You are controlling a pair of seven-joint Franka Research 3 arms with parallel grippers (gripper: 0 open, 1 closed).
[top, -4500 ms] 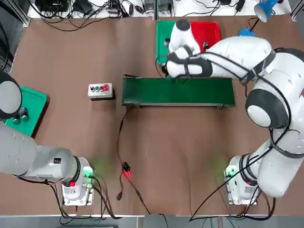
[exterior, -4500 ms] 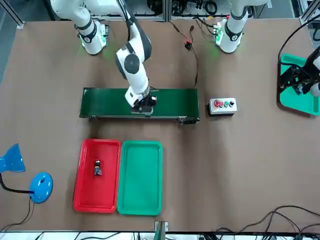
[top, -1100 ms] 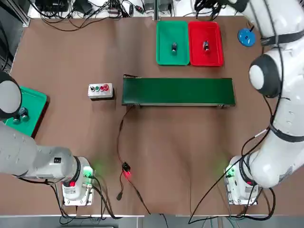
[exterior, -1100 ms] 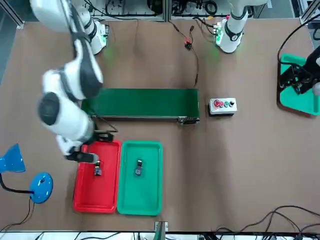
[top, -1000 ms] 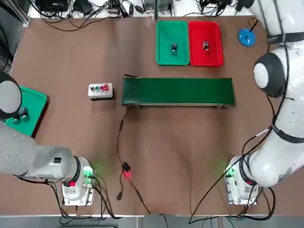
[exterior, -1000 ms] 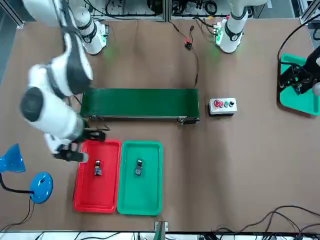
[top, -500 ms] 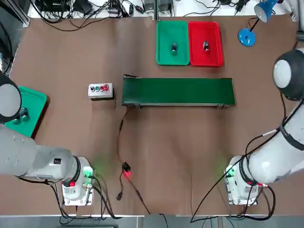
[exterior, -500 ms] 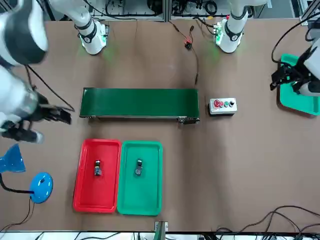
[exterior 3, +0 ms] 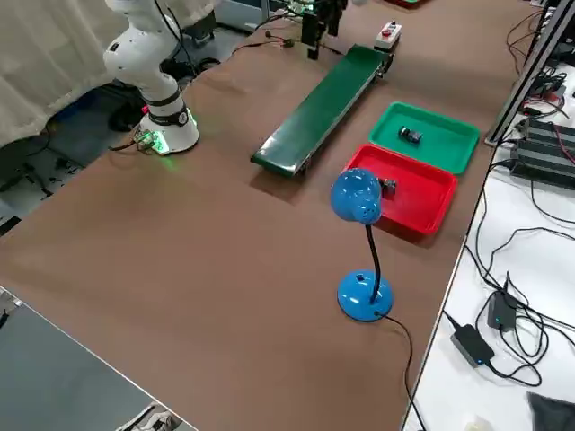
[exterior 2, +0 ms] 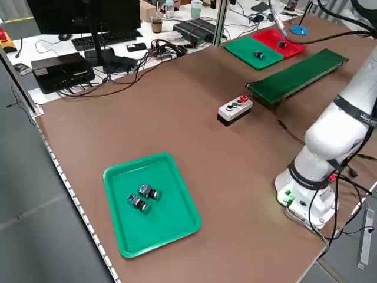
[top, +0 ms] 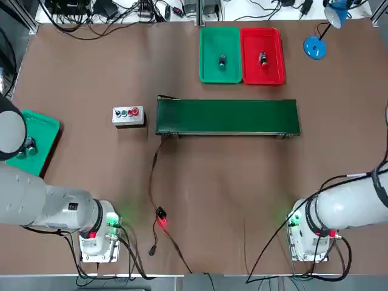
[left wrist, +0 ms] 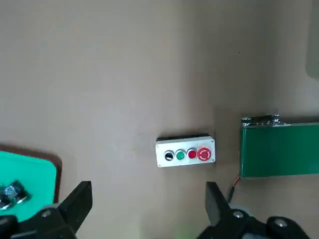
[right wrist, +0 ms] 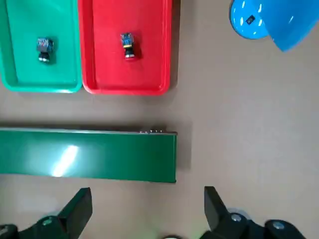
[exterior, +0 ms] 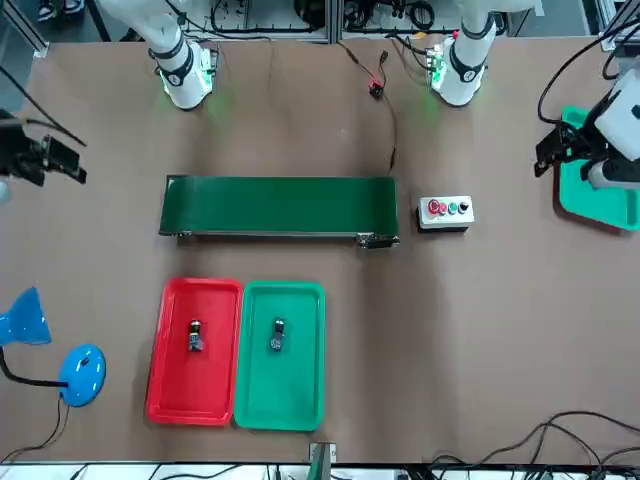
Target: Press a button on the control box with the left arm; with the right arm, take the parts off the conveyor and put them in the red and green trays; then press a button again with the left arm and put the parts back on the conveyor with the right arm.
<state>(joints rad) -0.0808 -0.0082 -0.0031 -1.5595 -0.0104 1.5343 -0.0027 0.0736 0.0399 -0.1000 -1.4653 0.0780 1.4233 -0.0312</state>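
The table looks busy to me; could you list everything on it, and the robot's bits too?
Conveyor: one, dark green, mid-table, nothing on it.
Control box: one, pale with coloured buttons, off the conveyor's left end.
Green tray: one, far side, holding one small part.
Red tray: one, touching the green tray, holding one small part.
Second green tray: one, robot's far left, holding two small parts.
Desk lamp: one, blue, far right corner.
Cable: one, dark, from the conveyor toward the robot.
Left tool: open, high above the control box.
Right tool: open, high above the conveyor's right end.
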